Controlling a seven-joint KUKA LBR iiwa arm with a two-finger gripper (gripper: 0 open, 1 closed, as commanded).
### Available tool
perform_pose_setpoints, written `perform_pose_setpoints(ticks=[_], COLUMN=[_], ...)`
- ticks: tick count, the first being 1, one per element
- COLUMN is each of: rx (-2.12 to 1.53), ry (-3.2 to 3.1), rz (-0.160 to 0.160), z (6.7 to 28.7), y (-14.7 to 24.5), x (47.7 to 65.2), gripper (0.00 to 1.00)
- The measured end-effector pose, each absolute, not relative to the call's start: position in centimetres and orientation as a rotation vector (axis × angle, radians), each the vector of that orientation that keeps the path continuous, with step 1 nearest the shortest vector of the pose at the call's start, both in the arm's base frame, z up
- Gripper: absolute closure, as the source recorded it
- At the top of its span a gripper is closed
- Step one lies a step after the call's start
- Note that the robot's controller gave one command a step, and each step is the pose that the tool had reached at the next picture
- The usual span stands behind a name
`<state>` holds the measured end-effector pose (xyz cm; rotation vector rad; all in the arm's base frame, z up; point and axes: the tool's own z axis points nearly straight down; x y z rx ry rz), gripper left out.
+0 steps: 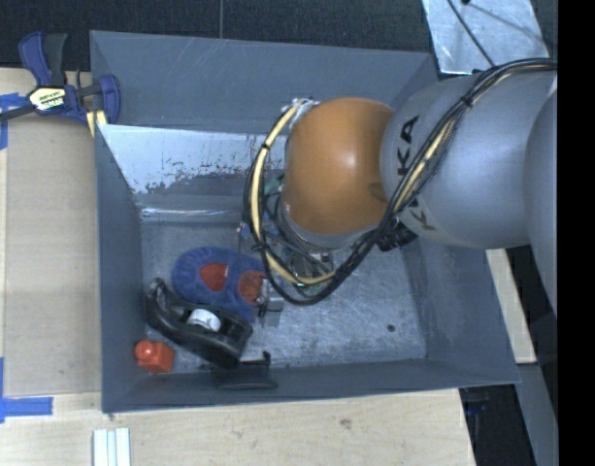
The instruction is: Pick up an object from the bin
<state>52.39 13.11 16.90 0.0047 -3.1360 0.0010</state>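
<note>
3 things lie bottom-left — blue toy, black tape dispenser, orange cap; hand beside the toy, grip unclear.

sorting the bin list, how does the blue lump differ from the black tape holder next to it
Colour: the blue lump is blue with orange patches; the black tape holder is black with a white roll in it. Shape: the lump is rounded, the holder long and narrow, lying slantwise. Place: the holder lies nearer the lower-left corner of the bin as the camera sees it. Both rest on the bin floor, side by side.
</note>
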Motion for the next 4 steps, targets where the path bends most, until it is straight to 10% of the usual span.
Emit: perform_pose_setpoints(ticks=[1, 3, 4], rx=[0.354, 0.085, 0.078], ry=[-3.126, -3.149, -3.156], rz=[0.007, 0.000, -0.004], z=[10.0, 8.6, 8.7], y=[16.2, 15.3, 15.3], x=[52.2, 54.3, 54.5], gripper=[0.00, 0.00, 1.00])
